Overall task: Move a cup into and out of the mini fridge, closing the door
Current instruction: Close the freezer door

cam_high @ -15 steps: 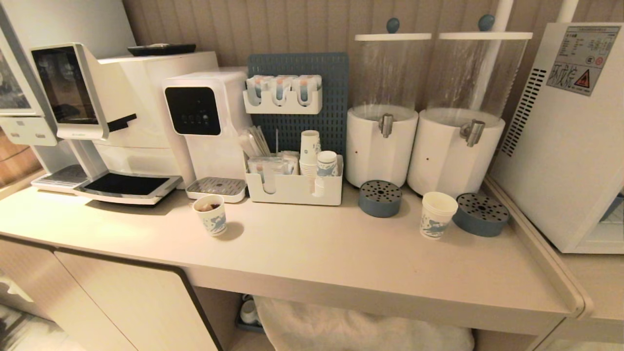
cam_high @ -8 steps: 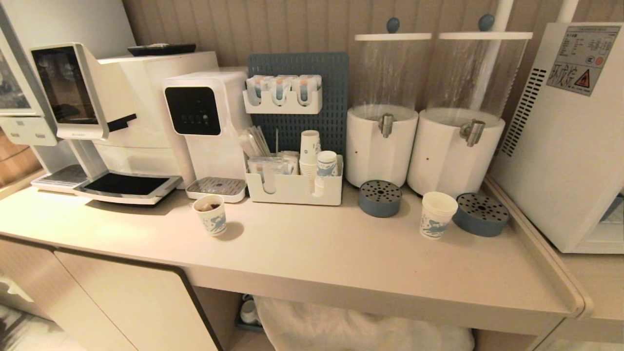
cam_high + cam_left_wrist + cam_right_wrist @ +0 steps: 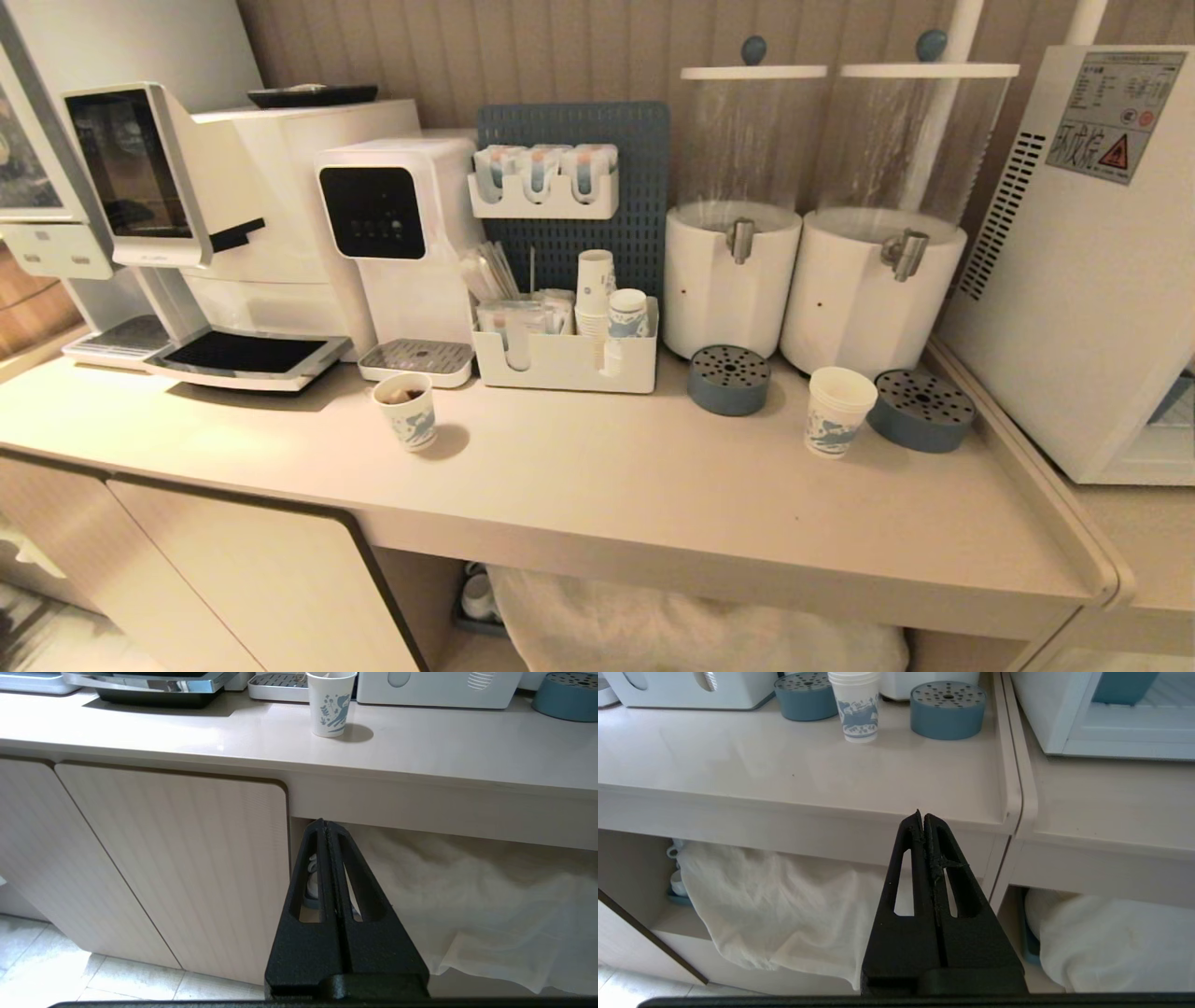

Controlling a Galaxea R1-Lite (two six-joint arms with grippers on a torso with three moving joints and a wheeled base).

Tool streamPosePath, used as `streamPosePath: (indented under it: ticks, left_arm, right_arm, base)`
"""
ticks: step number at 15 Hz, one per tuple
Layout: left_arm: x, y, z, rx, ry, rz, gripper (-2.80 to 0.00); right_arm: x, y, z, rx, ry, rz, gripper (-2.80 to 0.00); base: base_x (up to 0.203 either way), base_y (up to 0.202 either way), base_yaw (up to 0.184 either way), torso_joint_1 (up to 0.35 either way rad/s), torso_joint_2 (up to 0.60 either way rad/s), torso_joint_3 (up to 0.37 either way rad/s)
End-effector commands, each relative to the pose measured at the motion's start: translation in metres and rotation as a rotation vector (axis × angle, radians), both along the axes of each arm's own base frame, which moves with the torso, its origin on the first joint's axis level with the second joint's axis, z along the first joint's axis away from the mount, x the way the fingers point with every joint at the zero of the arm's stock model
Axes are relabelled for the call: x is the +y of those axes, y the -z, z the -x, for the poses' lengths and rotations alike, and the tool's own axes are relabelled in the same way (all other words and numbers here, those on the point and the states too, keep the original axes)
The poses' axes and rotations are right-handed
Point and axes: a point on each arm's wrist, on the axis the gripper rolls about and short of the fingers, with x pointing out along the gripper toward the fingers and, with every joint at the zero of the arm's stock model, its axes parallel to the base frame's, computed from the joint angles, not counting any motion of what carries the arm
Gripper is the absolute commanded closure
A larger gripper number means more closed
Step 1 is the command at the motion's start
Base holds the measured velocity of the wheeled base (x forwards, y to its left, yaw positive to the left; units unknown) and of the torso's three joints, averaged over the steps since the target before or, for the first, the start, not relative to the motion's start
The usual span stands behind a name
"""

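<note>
Coffee machine: far left on the counter, dark tray at its base.
Water dispenser: just right of the coffee machine, black panel on its front, drip tray below.
Brown cup: in front of the drip tray, upright, brown inside, blue print on the side.
Left gripper: below the counter edge, in front of the cabinet door; fingers pressed together, holding nothing.
Organiser: white box in front of a blue pegboard, with sachets and stacked cups inside.
Drink dispensers: two, side by side, clear cylinders on white bases, a tap on each.
Drip cups: two round blue ones with holed tops, one under each tap.
Cup: upright on the counter between the two drip cups, touching or just beside the right one; white inside, blue pattern.
Right gripper: low in front of the counter's right end, well apart from the cup; fingers together, empty.
Fridge: far right on a neighbouring surface, vent slots and warning sticker on its side.
Door: only its lower pale frame and glass show; whether it is fully shut I cannot tell.
</note>
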Motion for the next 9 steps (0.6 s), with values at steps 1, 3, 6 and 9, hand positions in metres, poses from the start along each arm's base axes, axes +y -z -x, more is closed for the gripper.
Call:
streamPosePath:
  ticks: [1, 3, 6, 9]
  left_arm:
    - [0.0000, 0.0001, -0.0001, 0.002, -0.001, 0.002, 0.00]
    - [0.0000, 0.0001, -0.0001, 0.002, -0.001, 0.001, 0.00]
    - [0.0000, -0.0003, 0.0000, 0.001, -0.001, 0.002, 0.00]
    - [0.0000, 0.0000, -0.0001, 0.002, -0.001, 0.002, 0.00]
  right_arm:
    - [-0.0001, 0.0006, 0.0000, 0.004, 0.005, -0.001, 0.00]
    - [-0.0002, 0.0004, 0.0000, 0.002, 0.008, -0.015, 0.00]
    - [-0.0002, 0.0004, 0.0000, 0.002, 0.008, -0.017, 0.00]
    - [-0.0002, 0.0003, 0.0000, 0.001, 0.008, -0.016, 0.00]
  base:
    - [0.003, -0.050, 0.017, 0.006, 0.00, 0.002]
    - [0.001, -0.140, 0.004, 0.000, 0.01, 0.010]
    - [0.000, -0.181, -0.030, -0.057, 0.16, 0.076]
    - [0.000, -0.073, -0.022, -0.011, 0.01, 0.011]
